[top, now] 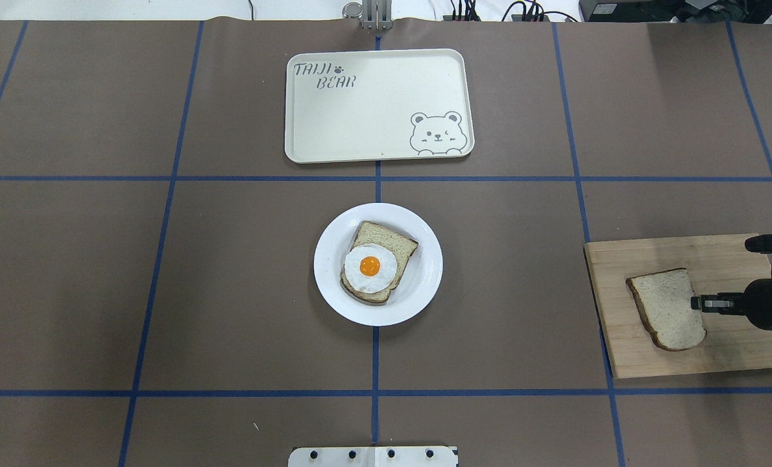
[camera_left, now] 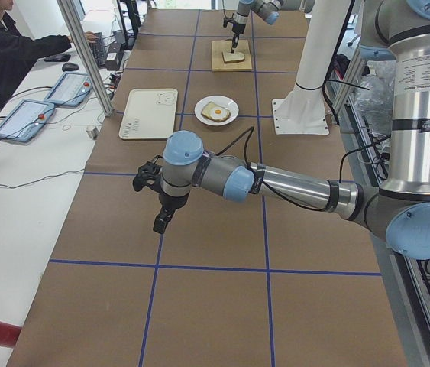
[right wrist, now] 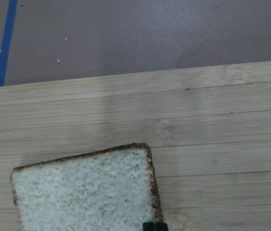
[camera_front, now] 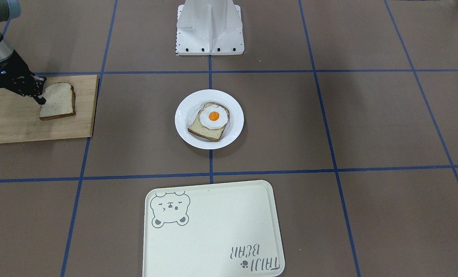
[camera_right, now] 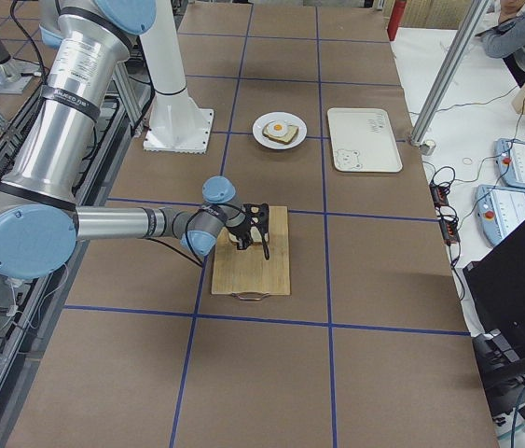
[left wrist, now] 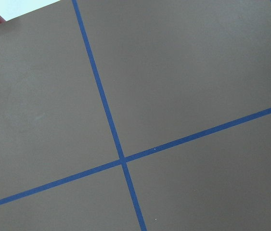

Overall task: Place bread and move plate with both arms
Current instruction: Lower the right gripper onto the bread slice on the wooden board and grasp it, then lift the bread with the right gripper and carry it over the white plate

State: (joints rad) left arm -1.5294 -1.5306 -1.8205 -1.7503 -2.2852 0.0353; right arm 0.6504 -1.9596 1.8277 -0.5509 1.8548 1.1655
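Right gripper (top: 697,302) pinched nearly closed at bread (top: 665,310) crust, hold uncertain. Likely light, soft, crumbly: best gripped gently on firmer crust at fingertips. Left gripper (camera_left: 160,222): cannot tell.

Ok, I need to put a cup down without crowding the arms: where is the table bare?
Bare brown table lies between the plate and the cutting board, and on the plate's other side; the left pincer hangs farther out there. The tray is empty too. It is crowded on the board, where the right pincer meets the bread.
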